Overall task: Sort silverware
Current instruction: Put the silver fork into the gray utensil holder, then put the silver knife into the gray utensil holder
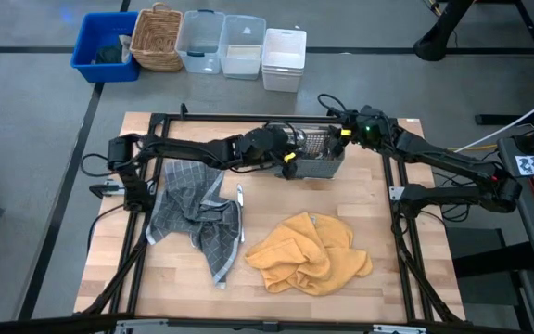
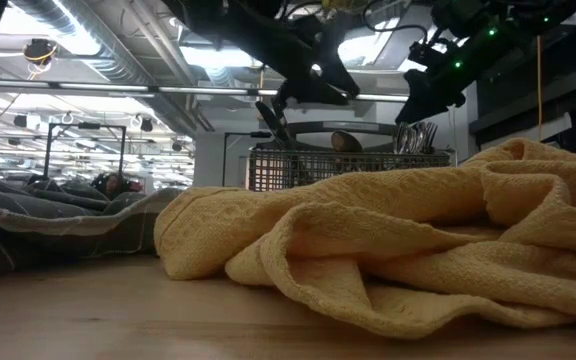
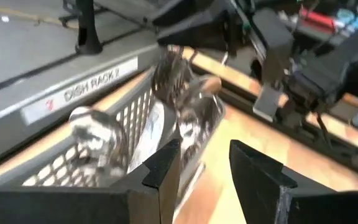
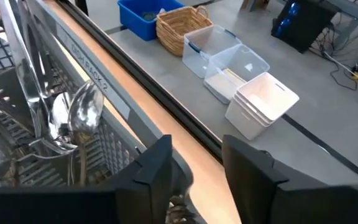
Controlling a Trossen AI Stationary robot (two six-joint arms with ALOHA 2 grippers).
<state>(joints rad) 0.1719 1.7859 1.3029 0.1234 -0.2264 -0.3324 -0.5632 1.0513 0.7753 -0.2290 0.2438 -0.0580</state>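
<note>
The grey mesh caddy (image 1: pixel 315 154) stands at the table's far middle, with silverware upright in it: spoons (image 4: pixel 74 115) and more handles (image 2: pixel 418 138). My left gripper (image 3: pixel 204 168) hovers open over the caddy's left end (image 1: pixel 288 156), nothing between its fingers. My right gripper (image 4: pixel 196 167) is open above the caddy's far right corner (image 1: pixel 343 131), also empty. One piece of silverware (image 1: pixel 240 199) lies flat on the table beside the grey towel.
A grey checked towel (image 1: pixel 197 215) lies crumpled at the left middle and a yellow cloth (image 1: pixel 310 253) near the front. Beyond the far edge stand a blue bin (image 1: pixel 106 46), a wicker basket (image 1: pixel 158 37), clear tubs (image 1: pixel 221 43) and a white tub (image 1: pixel 284 58).
</note>
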